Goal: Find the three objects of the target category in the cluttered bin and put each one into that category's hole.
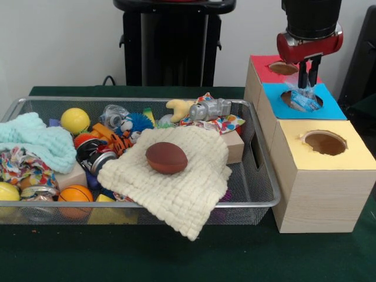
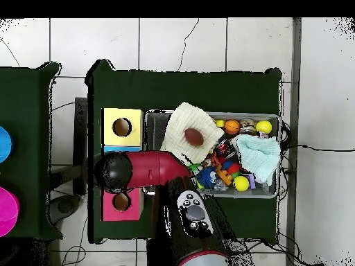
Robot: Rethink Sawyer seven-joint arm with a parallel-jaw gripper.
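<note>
The wire-mesh bin [image 1: 258, 203] fills the left of the front view, heaped with toys and cloths; it also shows in the overhead view [image 2: 272, 116]. The red-topped box's hole [image 1: 283, 69] is the farthest of three boxes at the right; it also shows in the overhead view [image 2: 121, 201]. My gripper [image 1: 309, 87] hangs over the blue-topped box's hole [image 1: 291, 100], beside the red one. It is shut on a crumpled clear plastic piece with blue print [image 1: 304, 101], which reaches into the blue hole. In the overhead view my arm hides the gripper and the blue box.
A yellow-topped box with a hole [image 1: 324, 142] stands nearest. In the bin: a brown football [image 1: 166, 157] on a cream cloth [image 1: 176, 182] draped over the front rim, a mint cloth [image 1: 35, 144], a yellow ball [image 1: 75, 120], an orange ball [image 1: 76, 195], a crushed can [image 1: 210, 109].
</note>
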